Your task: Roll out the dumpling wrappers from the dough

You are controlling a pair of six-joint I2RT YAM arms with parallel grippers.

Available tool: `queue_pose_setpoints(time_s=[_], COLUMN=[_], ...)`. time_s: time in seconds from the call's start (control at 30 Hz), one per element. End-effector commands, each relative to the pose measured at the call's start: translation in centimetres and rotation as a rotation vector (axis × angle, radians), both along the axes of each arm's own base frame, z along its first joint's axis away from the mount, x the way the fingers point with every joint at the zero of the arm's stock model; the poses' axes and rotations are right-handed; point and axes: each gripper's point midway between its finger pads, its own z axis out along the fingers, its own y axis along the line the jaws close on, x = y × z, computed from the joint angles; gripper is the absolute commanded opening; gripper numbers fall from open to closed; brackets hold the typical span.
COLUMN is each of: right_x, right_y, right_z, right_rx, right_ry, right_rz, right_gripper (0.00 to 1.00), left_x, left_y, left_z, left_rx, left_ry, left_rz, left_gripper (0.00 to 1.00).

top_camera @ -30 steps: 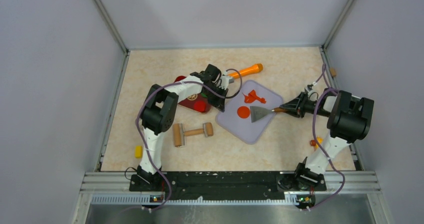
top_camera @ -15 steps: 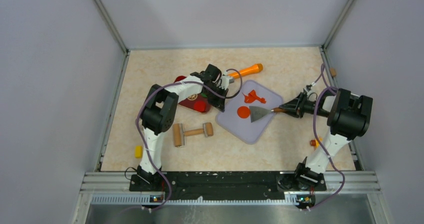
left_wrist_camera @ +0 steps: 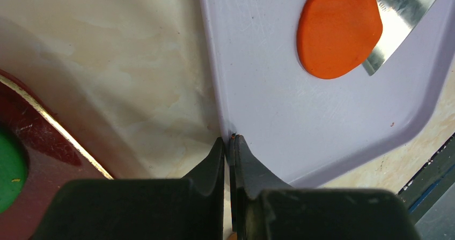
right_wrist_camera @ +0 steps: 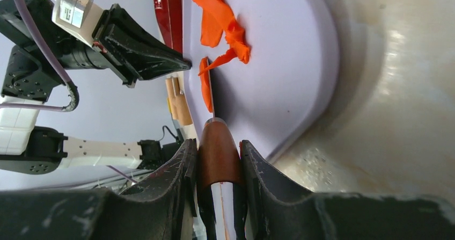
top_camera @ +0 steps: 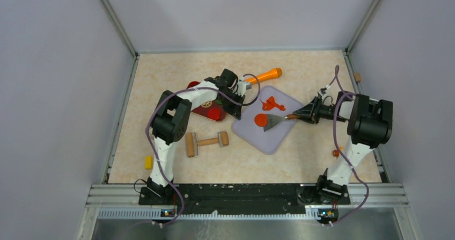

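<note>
One dumpling wrapper (top_camera: pixel 260 120), a flat round orange-red disc, lies on the lavender tray (top_camera: pixel 256 137); the left wrist view shows the wrapper (left_wrist_camera: pixel 335 33) with a steel blade (left_wrist_camera: pixel 400 20) under its right side. My right gripper (top_camera: pixel 301 114) is shut on the scraper's brown handle (right_wrist_camera: pixel 217 154), with the blade (right_wrist_camera: pixel 211 92) and the wrapper (right_wrist_camera: pixel 205 87) both seen edge-on. My left gripper (left_wrist_camera: pixel 230 141) is shut on the tray's left edge (left_wrist_camera: pixel 212 63). Torn orange dough scraps (top_camera: pixel 272 103) lie at the tray's far end.
A wooden roller (top_camera: pixel 206 141) lies on the table left of the tray. A dark red plate (top_camera: pixel 203 107) holds a green disc (left_wrist_camera: pixel 8 170). An orange handle (top_camera: pixel 264 75) lies behind the left wrist. A yellow block (top_camera: pixel 148 162) sits front left, a small orange piece (top_camera: pixel 337 153) front right.
My right gripper pushed the scraper leftward, and the blade now reaches under the wrapper's right side. The left arm has not moved.
</note>
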Motion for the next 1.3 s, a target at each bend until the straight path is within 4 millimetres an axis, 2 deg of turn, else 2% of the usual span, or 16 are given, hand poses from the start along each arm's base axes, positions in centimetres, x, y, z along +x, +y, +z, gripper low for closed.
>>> queue_pose_setpoints(time_s=[0.0, 0.2, 0.6, 0.8, 1.13, 1.27], right_x=[0.3, 0.6, 1.7, 1.8, 1.4, 1.4], right_y=[1.3, 1.9, 0.9, 0.8, 1.3, 1.1], right_z=[-2.5, -2.1, 3.3, 4.9, 7.1, 8.1], right_rx=[-0.109, -0.091, -0.07, -0.054, -0.005, -0.009], right_ry=[-0.03, -0.034, -0.116, -0.132, -0.156, -0.173], right_rz=[0.038, 0.049, 0.014, 0.018, 0.029, 0.028], right_gripper=[0.0, 0.0, 0.0, 0.0, 0.0, 0.0], left_x=[-0.5, -0.5, -0.4, -0.2, 1.5, 2.3], left_y=[-0.5, -0.5, -0.4, -0.5, -0.5, -0.5], left_z=[-1.1, -1.1, -1.0, -0.7, 1.9, 3.8], left_rx=[0.026, 0.031, 0.032, 0.027, 0.016, 0.001], left_ry=[-0.006, -0.01, -0.014, -0.024, -0.103, -0.141], left_rz=[-0.033, -0.033, -0.035, -0.038, -0.05, -0.055], left_gripper=[0.04, 0.04, 0.04, 0.04, 0.03, 0.02])
